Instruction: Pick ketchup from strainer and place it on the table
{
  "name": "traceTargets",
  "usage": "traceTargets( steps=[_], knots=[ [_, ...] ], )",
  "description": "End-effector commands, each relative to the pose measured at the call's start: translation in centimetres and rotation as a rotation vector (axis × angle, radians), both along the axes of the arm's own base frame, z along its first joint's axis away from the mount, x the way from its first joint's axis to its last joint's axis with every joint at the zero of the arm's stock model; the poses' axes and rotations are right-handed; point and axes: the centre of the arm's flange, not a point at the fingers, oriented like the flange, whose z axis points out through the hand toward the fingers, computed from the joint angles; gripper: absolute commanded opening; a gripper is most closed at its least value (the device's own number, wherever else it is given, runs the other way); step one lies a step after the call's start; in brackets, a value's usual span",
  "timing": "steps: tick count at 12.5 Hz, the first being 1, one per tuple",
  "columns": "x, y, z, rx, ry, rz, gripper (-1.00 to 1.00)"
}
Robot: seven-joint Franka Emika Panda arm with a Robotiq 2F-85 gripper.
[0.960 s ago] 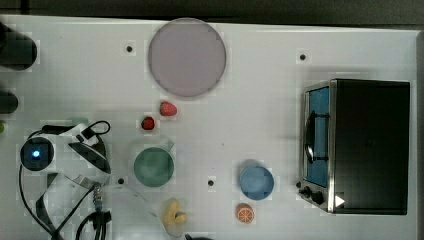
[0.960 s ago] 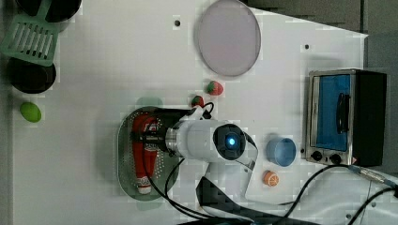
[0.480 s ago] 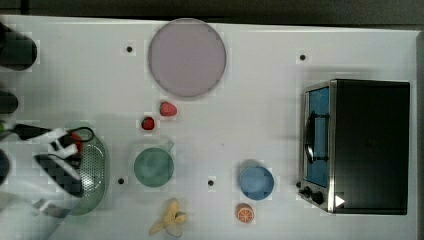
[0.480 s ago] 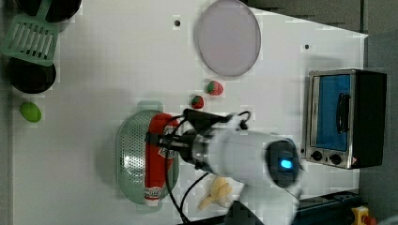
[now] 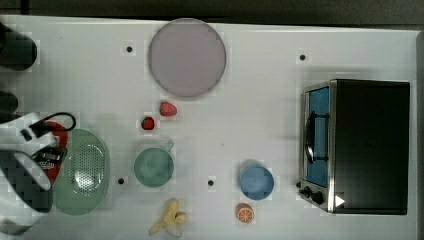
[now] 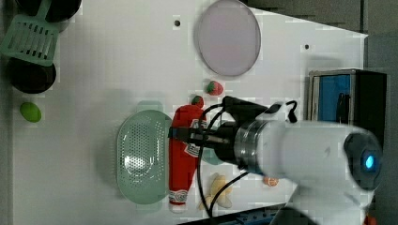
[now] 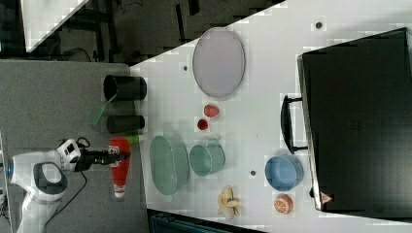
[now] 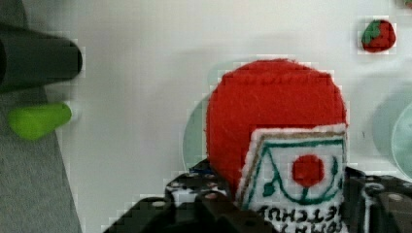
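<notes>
Gripper: the gripper [image 6: 187, 136] is squeezed tight around the middle of the ketchup [image 6: 182, 159].
Ketchup: it is up in the air. In the left view it hangs just to the right of the strainer [image 6: 141, 157].
Long way: in the left view the bottle runs from far to near, white cap at the near end, crossways to the fingers.
Strainer: it has nothing in it now.
Next: I think the bottle must go down flat on a bare bit of the table [image 6: 103, 61], away from the strainer.

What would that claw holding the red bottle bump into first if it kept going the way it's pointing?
Judging by the wrist view, probably the strainer under the ketchup; the gripper points down, though height is unclear.
</notes>
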Motion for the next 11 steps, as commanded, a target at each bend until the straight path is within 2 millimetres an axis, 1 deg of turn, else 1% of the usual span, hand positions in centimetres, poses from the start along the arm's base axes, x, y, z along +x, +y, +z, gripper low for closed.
traceTargets(
  steps=[1, 3, 4, 6, 9, 11],
  knots=[
    [7.6, -10.1, 0.6, -0.005, 0.055, 0.012, 0.18],
    [10.6, -15.3, 1.5, -0.004, 0.032, -0.012, 0.18],
    [11.8, -18.2, 1.5, -0.006, 0.024, -0.031, 0.18],
    [13.6, -24.2, 0.9, -0.016, 0.022, -0.06, 0.18],
    [15.0, -33.3, -0.7, -0.034, 0.032, -0.09, 0.18],
    [14.7, -38.5, -2.9, -0.045, 0.068, -0.131, 0.18]
  ],
)
